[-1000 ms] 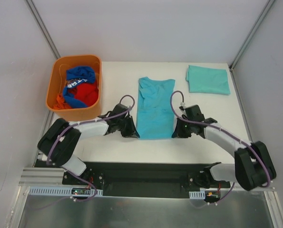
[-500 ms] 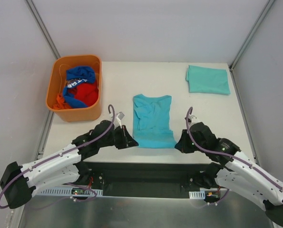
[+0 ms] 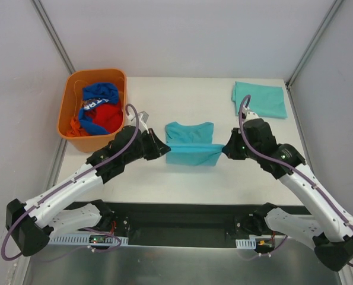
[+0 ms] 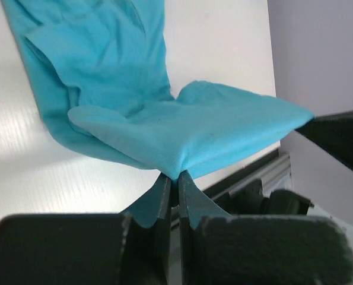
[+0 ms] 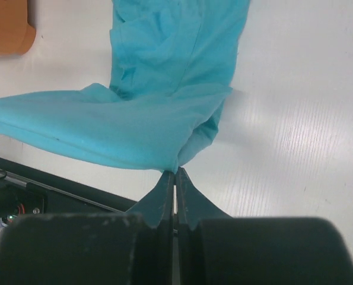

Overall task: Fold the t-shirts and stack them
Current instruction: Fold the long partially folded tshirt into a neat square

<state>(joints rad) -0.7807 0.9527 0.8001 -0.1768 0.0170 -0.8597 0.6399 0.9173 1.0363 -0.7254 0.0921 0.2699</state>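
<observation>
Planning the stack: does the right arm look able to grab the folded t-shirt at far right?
Probably not yet: its jaws are shut on the middle t-shirt; the folded t-shirt lies unobstructed nearby.

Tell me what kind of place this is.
Probably a robotics lab test cell, not a home: a white table boxed in by plain panels, with a black mounting plate at its near edge.

White tbl (image 3: 182, 95): orange bin (image 3: 99, 143), folded tee (image 3: 259, 100), half-folded tee (image 3: 191, 134).
</observation>
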